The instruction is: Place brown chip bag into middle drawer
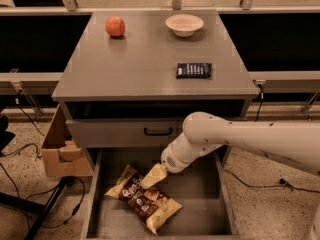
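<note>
End effector (153, 177), lower centre, grip indeterminate, touches brown chip bag (146, 202) in middle drawer (202, 218); likely light, crushable, best pinched edgewise.

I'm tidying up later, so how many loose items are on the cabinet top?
3: orange-red ball back left, white bowl back right, navy packet front right. None seems hidden. The gripper is down in the open middle drawer, at the brown chip bag.

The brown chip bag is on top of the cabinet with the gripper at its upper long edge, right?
No: the camera view shows the brown chip bag in the open drawer, not on the cabinet top, with the gripper at its upper long edge.
</note>
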You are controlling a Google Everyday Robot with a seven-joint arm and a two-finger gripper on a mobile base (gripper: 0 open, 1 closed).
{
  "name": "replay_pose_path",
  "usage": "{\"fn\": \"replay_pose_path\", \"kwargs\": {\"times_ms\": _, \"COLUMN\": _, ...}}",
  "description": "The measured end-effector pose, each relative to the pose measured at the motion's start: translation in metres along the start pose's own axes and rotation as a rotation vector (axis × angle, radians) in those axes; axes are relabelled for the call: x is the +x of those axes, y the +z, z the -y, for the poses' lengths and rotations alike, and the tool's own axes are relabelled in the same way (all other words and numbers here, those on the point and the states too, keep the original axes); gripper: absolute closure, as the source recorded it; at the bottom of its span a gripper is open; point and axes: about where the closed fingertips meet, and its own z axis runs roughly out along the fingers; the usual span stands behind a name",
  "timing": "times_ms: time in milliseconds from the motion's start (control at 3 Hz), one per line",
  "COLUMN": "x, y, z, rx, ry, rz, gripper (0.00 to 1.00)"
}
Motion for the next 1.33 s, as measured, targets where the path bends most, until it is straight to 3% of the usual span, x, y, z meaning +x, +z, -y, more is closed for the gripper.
{"fn": "replay_pose_path", "kwargs": {"times_ms": 667, "x": 0.0, "y": 0.001, "z": 0.0, "rx": -0.001, "ry": -0.001, "rz": -0.001, "gripper": 0.0}}
{"fn": "replay_pose_path", "kwargs": {"times_ms": 1000, "x": 0.008, "y": -0.023, "z": -0.018, "rx": -0.01, "ry": -0.045, "rz": -0.028, "gripper": 0.0}}
{"fn": "replay_pose_path", "kwargs": {"times_ms": 1333, "x": 0.03, "y": -0.075, "z": -0.054, "rx": 0.003, "ry": -0.117, "rz": -0.095, "gripper": 0.0}}
